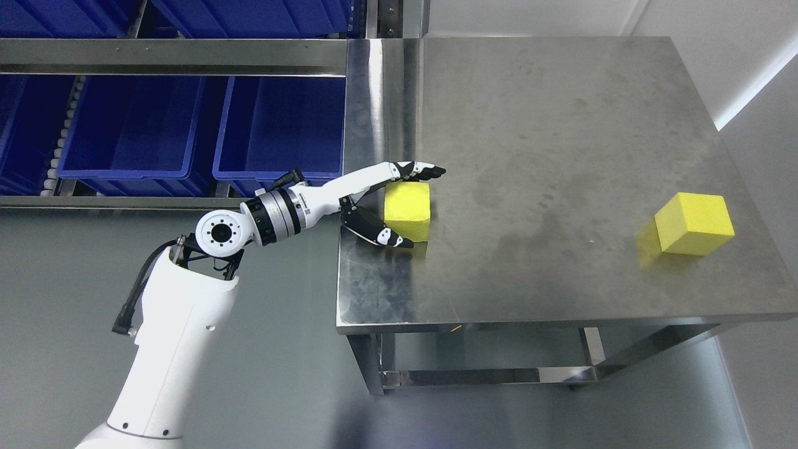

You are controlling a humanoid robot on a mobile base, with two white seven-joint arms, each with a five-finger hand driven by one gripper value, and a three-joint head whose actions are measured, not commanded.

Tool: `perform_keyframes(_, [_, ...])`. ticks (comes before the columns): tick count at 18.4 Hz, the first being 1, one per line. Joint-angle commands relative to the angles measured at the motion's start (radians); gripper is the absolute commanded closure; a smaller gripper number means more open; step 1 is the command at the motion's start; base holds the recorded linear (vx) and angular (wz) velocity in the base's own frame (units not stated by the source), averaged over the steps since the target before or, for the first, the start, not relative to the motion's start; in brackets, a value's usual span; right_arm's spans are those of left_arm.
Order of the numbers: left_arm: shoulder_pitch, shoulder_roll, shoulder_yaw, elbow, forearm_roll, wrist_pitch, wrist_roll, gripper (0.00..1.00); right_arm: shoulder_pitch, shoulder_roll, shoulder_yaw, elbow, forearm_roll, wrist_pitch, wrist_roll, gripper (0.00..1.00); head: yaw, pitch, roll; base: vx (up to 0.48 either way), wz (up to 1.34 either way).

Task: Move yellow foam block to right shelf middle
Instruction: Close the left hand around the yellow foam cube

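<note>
Blue bins (pixel 134 128) visibly empty on rack; left hand (pixel 380 202) open around yellow foam block (pixel 408 209) on table (pixel 536 156).

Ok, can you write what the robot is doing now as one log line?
left hand open around near yellow foam block | second block untouched, right | steel table

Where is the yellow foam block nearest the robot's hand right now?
In the head view it sits near the left edge of the steel table, between the fingers and thumb of the left hand; the yellow foam block looks bracketed, not lifted.
</note>
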Motion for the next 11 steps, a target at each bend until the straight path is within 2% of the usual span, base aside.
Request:
perform_keyframes(1, [-0.016,-0.016,-0.025,0.09,-0.009,-0.015,-0.002,0.37,0.002,-0.017,0.0,-0.017,0.003,0.001,0.0,0.0,0.0,0.0,0.0,0.0,0.0])
perform_keyframes(4, [-0.009,-0.063,0.053,0.09,-0.008,-0.084,-0.002,0.57,0.002,-0.017,-0.001,-0.017,0.003,0.001,0.0,0.0,0.0,0.0,0.0,0.0,0.0])
perform_keyframes(6, [-0.01,-0.104,0.101,0.082,-0.008,-0.097,-0.002,0.58,0.002,-0.017,0.0,-0.017,0.005,0.001,0.0,0.0,0.0,0.0,0.0,0.0,0.0])
perform_keyframes(8, [-0.013,-0.107,0.19,0.055,0.019,-0.101,0.001,0.58,0.002,-0.017,0.0,-0.017,0.003,0.001,0.0,0.0,0.0,0.0,0.0,0.0,0.0])
perform_keyframes(9, [-0.019,-0.107,0.214,0.032,0.073,-0.1,0.013,0.58,0.002,-0.017,0.0,-0.017,0.003,0.001,0.0,0.0,0.0,0.0,0.0,0.0,0.0])
perform_keyframes(11, [-0.025,-0.107,0.254,-0.002,0.286,-0.101,0.094,0.58,0.002,-0.017,0.0,-0.017,0.003,0.001,0.0,0.0,0.0,0.0,0.0,0.0,0.0])
